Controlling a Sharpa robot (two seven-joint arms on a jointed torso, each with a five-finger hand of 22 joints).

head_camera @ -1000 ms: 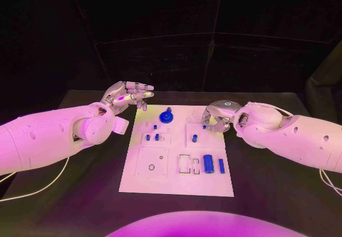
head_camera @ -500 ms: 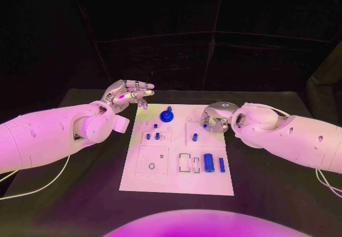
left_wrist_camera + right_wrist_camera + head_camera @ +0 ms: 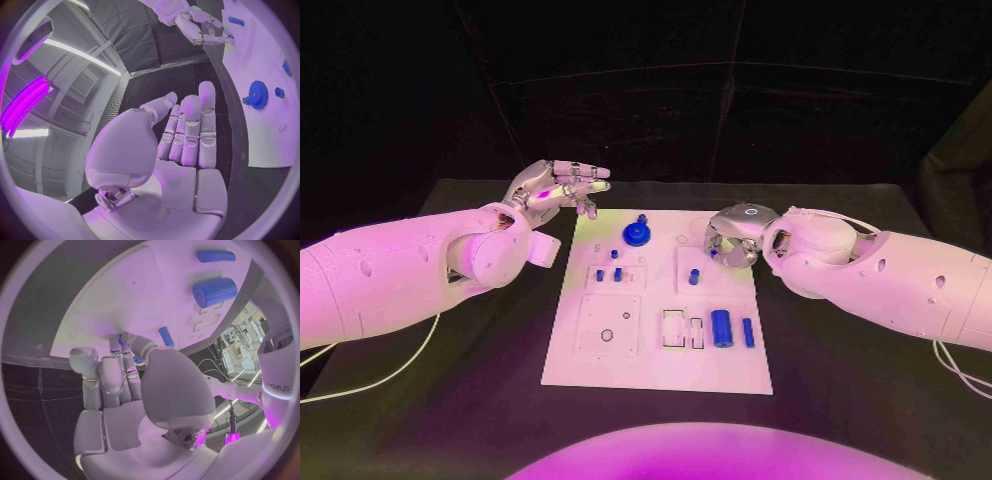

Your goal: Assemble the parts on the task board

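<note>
A: Near edge of the task board (image 3: pixel 589 372) is bare. Past it, toward the right edge: a large blue cylinder (image 3: pixel 721 329), a slim blue pin (image 3: pixel 749 334) beside it, and rectangular slots (image 3: pixel 675 327) on their left.

B: Mid-board?

A: Two short blue pegs (image 3: pixel 607 274) stand left of centre, one blue peg (image 3: pixel 694 279) right of centre. A blue gear (image 3: pixel 636 235) sits near the far edge.

B: Right hand?

A: Right hand (image 3: pixel 733 238) is over the board's far right part. Its fingers (image 3: pixel 115 377) are curled down around a small blue part (image 3: pixel 121 340). It looks pinched, but I cannot tell for sure.

B: How to finish that step?

A: My read: keep the part upright, line it up over its hole, then press straight down. A tilt would jam it.

B: Left hand?

A: Left hand (image 3: pixel 560 190) hovers off the board's far left corner, palm sideways, fingers (image 3: pixel 190 127) straight and side by side, holding nothing.

B: Room to move?

A: Open surface (image 3: pixel 473 350) on both sides of the board. The right hand is near the right edge, so a dropped part could roll off. The gear is well apart from both hands.
</note>
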